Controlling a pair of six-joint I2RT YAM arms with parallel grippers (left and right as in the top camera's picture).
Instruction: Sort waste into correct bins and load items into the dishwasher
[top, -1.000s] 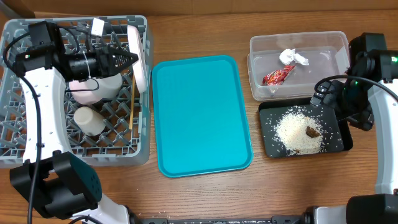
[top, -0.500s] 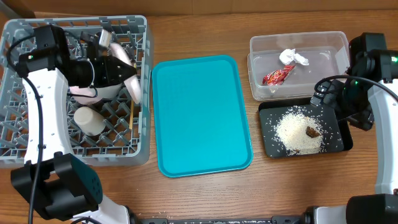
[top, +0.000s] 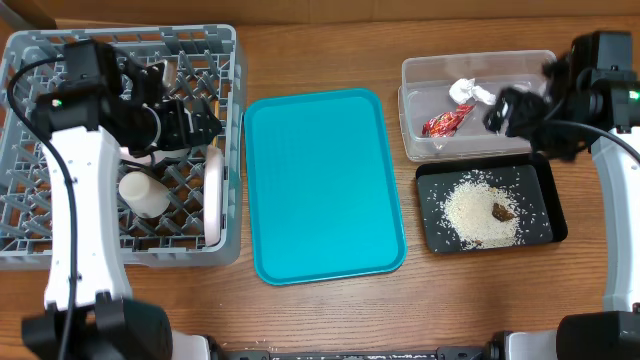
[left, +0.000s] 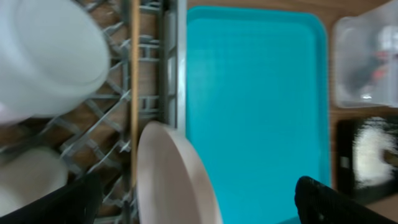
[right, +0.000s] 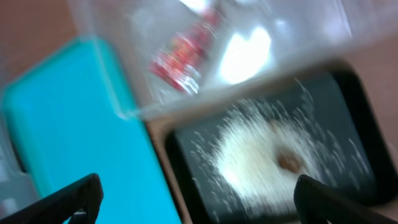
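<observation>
The grey dishwasher rack (top: 60, 235) fills the left of the table. A large white plate (top: 213, 195) stands on edge inside its right wall. In the left wrist view the plate's rim (left: 174, 180) rises between my wide-apart fingers without touching them. My left gripper (top: 205, 128) (left: 199, 208) is open just behind the plate. A wooden chopstick (left: 134, 93), a pale bowl (left: 50, 56) and a white cup (top: 143, 195) lie in the rack. My right gripper (top: 500, 112) (right: 199, 205) hangs open and empty above the clear tub (top: 530, 70) and black tray (top: 540, 185).
The clear tub holds a red wrapper (top: 441, 122) and a white tissue (top: 470, 92). Rice (top: 480, 210) with a brown lump (top: 502, 210) lies in the black tray. A teal serving tray (top: 325, 185) sits between the rack and the bins.
My left gripper has opened and let go of the plate, which now stands along the rack's right wall nearer the front. My right arm has moved back toward the clear tub.
</observation>
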